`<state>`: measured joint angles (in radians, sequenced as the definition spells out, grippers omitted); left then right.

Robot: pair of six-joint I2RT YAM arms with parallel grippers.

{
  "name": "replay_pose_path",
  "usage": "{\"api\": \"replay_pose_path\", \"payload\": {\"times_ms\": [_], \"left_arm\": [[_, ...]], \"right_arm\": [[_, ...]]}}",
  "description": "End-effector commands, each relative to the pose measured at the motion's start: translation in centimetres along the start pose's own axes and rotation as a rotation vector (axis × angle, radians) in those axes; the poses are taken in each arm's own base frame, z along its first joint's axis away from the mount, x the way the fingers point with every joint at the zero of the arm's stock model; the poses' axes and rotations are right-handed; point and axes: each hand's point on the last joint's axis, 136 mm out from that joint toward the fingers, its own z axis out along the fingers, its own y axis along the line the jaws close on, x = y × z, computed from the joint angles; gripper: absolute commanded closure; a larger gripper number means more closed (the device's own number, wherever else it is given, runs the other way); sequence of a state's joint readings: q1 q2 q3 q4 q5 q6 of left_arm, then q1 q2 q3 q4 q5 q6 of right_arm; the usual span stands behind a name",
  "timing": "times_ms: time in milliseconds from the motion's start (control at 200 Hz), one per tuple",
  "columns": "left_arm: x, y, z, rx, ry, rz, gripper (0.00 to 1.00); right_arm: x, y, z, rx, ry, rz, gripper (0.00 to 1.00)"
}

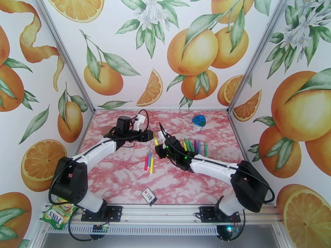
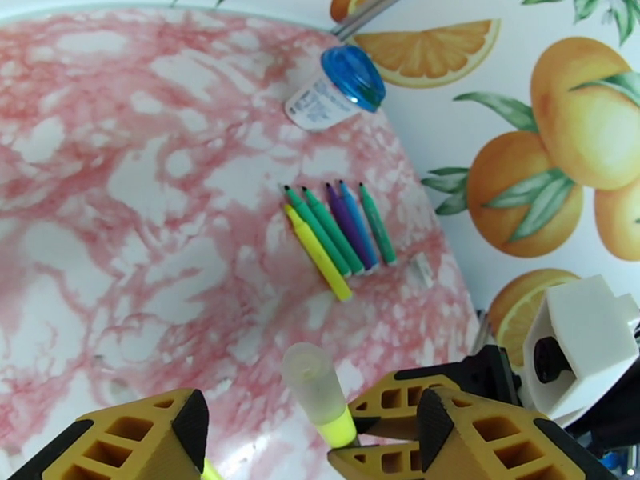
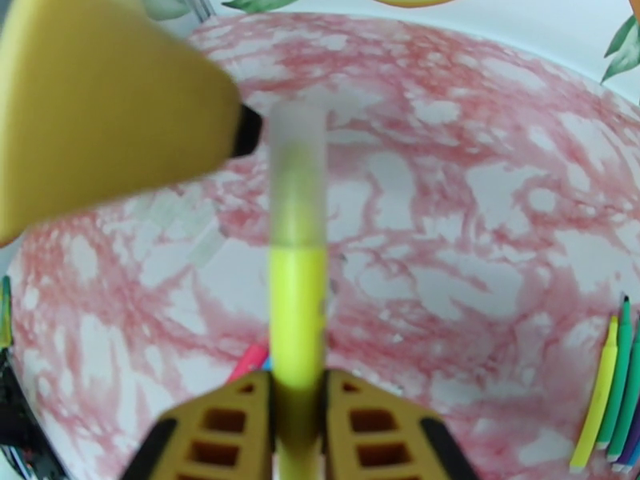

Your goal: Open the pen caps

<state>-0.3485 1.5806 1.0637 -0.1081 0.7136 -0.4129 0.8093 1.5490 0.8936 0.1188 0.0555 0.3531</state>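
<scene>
My right claw (image 3: 298, 391) clamps the yellow pen (image 3: 298, 302) above the bench (image 3: 480, 194); my left claw (image 2: 312, 419) gapes around its frosted cap (image 2: 314, 382), perhaps brushing it. I should close squarely, then pull straight along the pen.

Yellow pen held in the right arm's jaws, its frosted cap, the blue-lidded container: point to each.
yellow pen (image 3: 298, 314), right wrist view, on the middle of its yellow barrel.
frosted cap (image 2: 312, 382), left wrist view, on the cap's side wall.
blue-lidded container (image 2: 354, 75), left wrist view, on the blue lid.
</scene>
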Motion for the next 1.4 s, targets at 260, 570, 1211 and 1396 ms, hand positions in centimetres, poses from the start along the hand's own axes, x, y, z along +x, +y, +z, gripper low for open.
{"api": "replay_pose_path", "payload": {"times_ms": [260,570,1211,1396], "left_arm": [[-1.7,-2.2,0.6,0.093,-0.016,0.041,0.40],[-1.6,-2.5,0.9,0.121,-0.004,0.036,0.52],[-1.5,-2.7,1.1,0.145,0.004,0.029,0.87],[-1.4,-3.4,0.8,0.172,0.011,0.040,0.90]], "right_arm": [[-2.7,2.1,-0.4,-0.092,-0.070,-0.029,0.81],[-3.0,2.6,-0.4,-0.102,-0.085,-0.047,0.81],[-2.7,2.6,-0.2,-0.099,-0.072,-0.067,0.67],[-2.7,2.1,0.2,-0.094,-0.067,-0.060,0.61]]}}
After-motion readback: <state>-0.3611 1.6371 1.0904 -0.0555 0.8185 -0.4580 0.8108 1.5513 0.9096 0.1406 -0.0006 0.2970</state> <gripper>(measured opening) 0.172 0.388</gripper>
